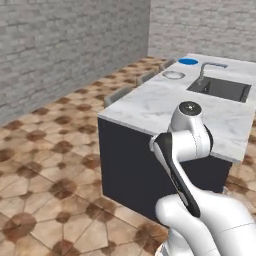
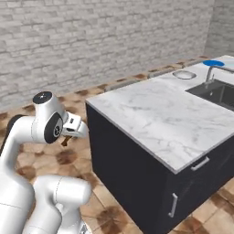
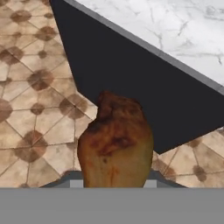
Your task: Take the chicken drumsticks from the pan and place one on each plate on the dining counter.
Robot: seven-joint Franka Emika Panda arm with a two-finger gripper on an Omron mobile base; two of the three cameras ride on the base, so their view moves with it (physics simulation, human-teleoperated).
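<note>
While the chicken drumstick (image 3: 116, 142) stands up between the finger tips in the hand view, golden-brown and glazed, we see it held off the ground, with the tiled floor (image 3: 30, 118) and the dark side of the dining counter (image 3: 131, 78) behind it. The gripper (image 3: 114, 183) is pinching the drumstick: the meat sits squarely between the two tips and hides most of them, so we cannot make out the tips themselves beyond small grey corners at its base. In the right base view we find the same gripper (image 2: 69, 137) just beside the white wrist, with a small brown bit of the drumstick (image 2: 66, 140) showing under it, out in front of the counter's near corner and apart from it, above the floor.

Further out, the dining counter (image 1: 150, 107) runs away from us with its white, grey-veined marble top on a dark base. At its far end we see the two plates near each other: the pale grey-white plate (image 1: 173, 75) closer to us and the bright blue plate (image 1: 188, 61) beyond it. Both look bare from here. To their right is the sink (image 1: 220, 89) with its faucet (image 1: 210, 67), and grey stools (image 1: 119, 94) stand along the counter's left side. A grey brick wall (image 1: 60, 45) closes the room behind.
</note>
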